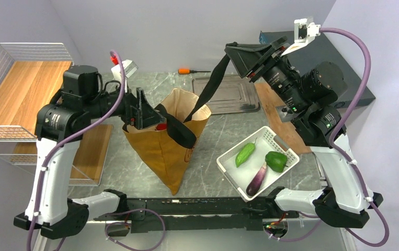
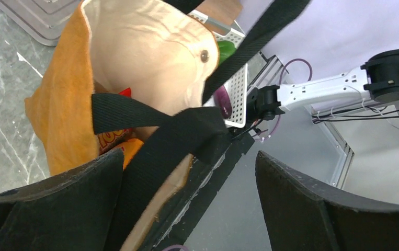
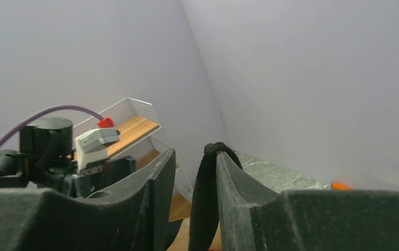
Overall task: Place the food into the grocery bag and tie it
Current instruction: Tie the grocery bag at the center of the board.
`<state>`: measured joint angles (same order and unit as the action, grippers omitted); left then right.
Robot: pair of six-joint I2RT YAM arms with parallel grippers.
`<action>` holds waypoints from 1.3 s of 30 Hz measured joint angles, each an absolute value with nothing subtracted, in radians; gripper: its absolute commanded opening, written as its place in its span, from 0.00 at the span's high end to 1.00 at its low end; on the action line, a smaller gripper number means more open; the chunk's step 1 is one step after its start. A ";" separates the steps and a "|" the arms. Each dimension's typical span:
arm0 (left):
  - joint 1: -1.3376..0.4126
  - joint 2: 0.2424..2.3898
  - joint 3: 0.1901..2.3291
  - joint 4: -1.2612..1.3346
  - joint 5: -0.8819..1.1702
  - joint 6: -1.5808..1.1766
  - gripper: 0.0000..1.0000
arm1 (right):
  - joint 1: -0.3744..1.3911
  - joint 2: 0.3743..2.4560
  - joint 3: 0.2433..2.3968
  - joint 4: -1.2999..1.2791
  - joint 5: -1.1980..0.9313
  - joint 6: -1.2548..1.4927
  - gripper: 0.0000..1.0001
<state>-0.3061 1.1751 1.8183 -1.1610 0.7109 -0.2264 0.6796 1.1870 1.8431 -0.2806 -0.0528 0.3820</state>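
Grey marble table [image 1: 213,175] under plain white walls: at its middle a mustard bag [image 1: 160,154] stands open-mouthed, its pale lining showing. A red-and-orange packet [image 2: 114,142] is visible inside.

Just right of the bag, and apart from it, a white basket [image 1: 231,179] sits on the marble. It holds a long green pepper [image 1: 244,154], a green bell pepper [image 1: 276,160] and a purple eggplant [image 1: 257,179], lying side by side.

At the left rim of the bag's mouth, the left gripper [image 1: 146,112] hangs with its jaws spread wide, gripping nothing. The slack strap [image 1: 179,130] droops over the bag's front and, in the wrist view, crosses beneath those jaws.

Above and to the right of the bag, the right gripper [image 1: 236,60] is raised clear of the table. Its fingers are pinched on the raised strap [image 1: 210,89], which runs taut from the bag's far rim up to the jaws.

Behind the bag lies a grey tray [image 1: 228,94]. Farther back, by the wall, is an orange-handled screwdriver [image 1: 189,70]. Well to the left of the bag stands a wire shelf [image 1: 14,89] with wooden boards.
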 measured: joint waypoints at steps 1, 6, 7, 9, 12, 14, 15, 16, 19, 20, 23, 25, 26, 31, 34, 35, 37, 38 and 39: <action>-0.306 1.172 1.836 -1.174 0.712 -0.227 0.06 | 0.679 1.187 1.840 -0.275 -0.053 0.382 0.64; -0.306 1.148 1.842 -1.197 0.756 -0.232 0.11 | 0.680 1.190 1.837 -0.265 -0.058 0.386 0.64; -0.306 1.143 1.827 -1.198 0.767 -0.234 0.10 | 0.680 1.192 1.837 -0.262 -0.059 0.386 0.64; -0.307 1.137 1.798 -1.200 0.773 -0.234 0.08 | 0.679 1.194 1.837 -0.260 -0.061 0.386 0.64; -0.307 1.136 1.764 -1.201 0.762 -0.234 0.08 | 0.679 1.196 1.837 -0.256 -0.062 0.386 0.64; -0.306 1.135 1.744 -1.200 0.758 -0.234 0.08 | 0.679 1.198 1.837 -0.254 -0.064 0.387 0.64; -0.306 1.133 1.725 -1.191 0.755 -0.234 0.08 | 0.679 1.199 1.837 -0.253 -0.066 0.387 0.64; -0.306 1.130 1.708 -1.187 0.754 -0.234 0.08 | 0.679 1.200 1.837 -0.253 -0.070 0.388 0.64; -0.306 1.126 1.655 -1.168 0.752 -0.234 0.09 | 0.679 1.204 1.837 -0.249 -0.076 0.390 0.64; -0.306 1.126 1.644 -1.162 0.750 -0.234 0.09 | 0.679 1.205 1.837 -0.246 -0.079 0.390 0.64; -0.306 1.128 1.630 -1.139 0.744 -0.234 0.09 | 0.679 1.205 1.837 -0.245 -0.083 0.393 0.64; -0.306 1.128 1.631 -1.116 0.745 -0.234 0.14 | 0.679 1.205 1.837 -0.245 -0.085 0.393 0.64; -0.306 1.128 1.631 -1.106 0.746 -0.234 0.21 | 0.679 1.205 1.837 -0.245 -0.086 0.393 0.64; -0.307 1.151 1.669 -1.089 0.770 -0.249 0.50 | 0.679 1.205 1.837 -0.245 -0.087 0.393 0.64; -0.307 1.162 1.696 -1.079 0.799 -0.256 0.50 | 0.679 1.205 1.837 -0.245 -0.087 0.393 0.64; -0.307 1.162 1.699 -1.077 0.808 -0.257 0.55 | 0.679 1.205 1.837 -0.244 -0.086 0.393 0.64; -0.308 1.155 1.695 -1.076 0.820 -0.259 0.69 | 0.679 1.205 1.837 -0.241 -0.086 0.393 0.64; -0.309 1.148 1.686 -1.073 0.828 -0.261 0.82 | 0.679 1.205 1.837 -0.241 -0.086 0.393 0.64; -0.310 1.142 1.673 -1.073 0.835 -0.263 0.91 | 0.679 1.205 1.837 -0.240 -0.086 0.393 0.64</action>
